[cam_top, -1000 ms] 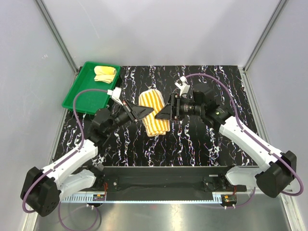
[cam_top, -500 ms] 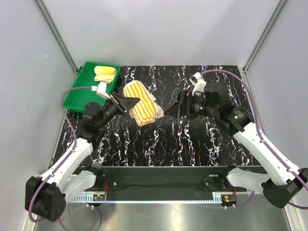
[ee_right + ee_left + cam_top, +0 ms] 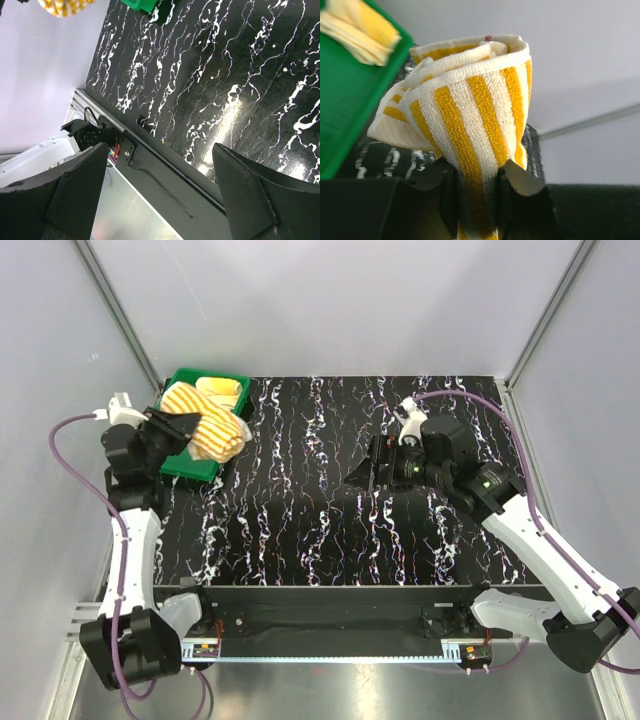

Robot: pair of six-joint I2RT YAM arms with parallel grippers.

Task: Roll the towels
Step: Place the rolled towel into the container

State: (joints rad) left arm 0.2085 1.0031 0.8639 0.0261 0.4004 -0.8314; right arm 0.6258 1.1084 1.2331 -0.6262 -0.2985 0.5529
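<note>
- Black left end effector (image 3: 477,187) is clamped on the lower end of the rolled striped towel (image 3: 470,110) and holds it clear of the bench (image 3: 330,530).
- I see that roll over the green tray (image 3: 186,468) at far left, close to the plain yellow towel (image 3: 222,388) lying inside.
- My right end effector (image 3: 160,185) gapes wide, empty, above the right half of the bench.

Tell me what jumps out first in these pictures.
The rolled orange-and-cream striped towel, pinched in the left gripper by the green tray at the far-left corner. A pale yellow towel lies in that tray, and the right gripper hangs open over the black marbled table.
</note>
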